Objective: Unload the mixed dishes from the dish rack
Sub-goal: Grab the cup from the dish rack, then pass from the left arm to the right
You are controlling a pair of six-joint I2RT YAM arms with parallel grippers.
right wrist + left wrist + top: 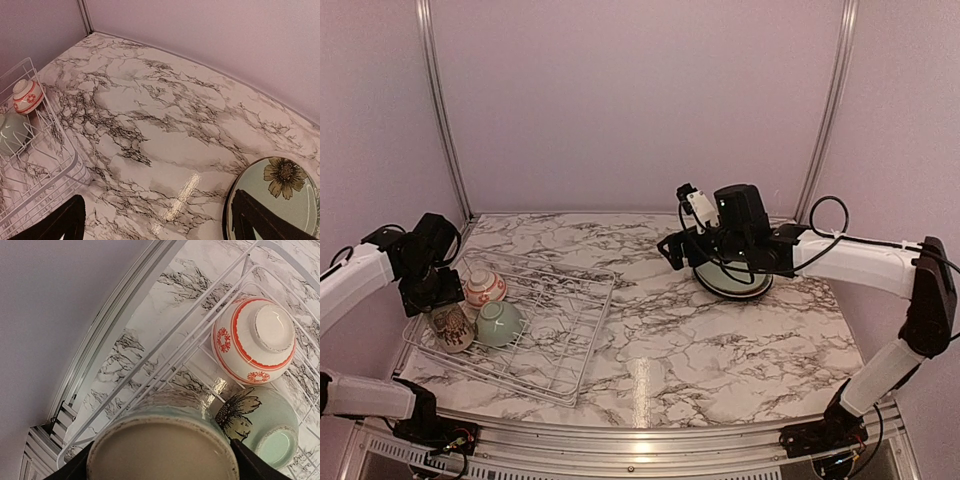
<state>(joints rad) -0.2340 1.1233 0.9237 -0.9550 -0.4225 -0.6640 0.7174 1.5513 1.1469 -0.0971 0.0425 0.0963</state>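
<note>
The white wire dish rack (535, 345) lies at the left. In it are a red-and-white bowl (484, 288), a pale green bowl (500, 323) and the cream mug (452, 328), all upside down. My left gripper (432, 300) is down over the mug. In the left wrist view the mug's base (162, 450) fills the gap, and both fingers (82, 467) touch its sides. My right gripper (672, 250) is open and empty above the table. It hangs just left of a pale green flower plate (732, 280) stacked on the black plate (228, 210).
The rack wires (165, 340) run close by the mug, with the red-and-white bowl (255, 340) and the green bowl (270, 427) right beside it. The left wall and its metal rail (440, 110) stand next to the rack. The right wrist view shows marble tabletop (165, 125) between the rack (35, 165) and the plates.
</note>
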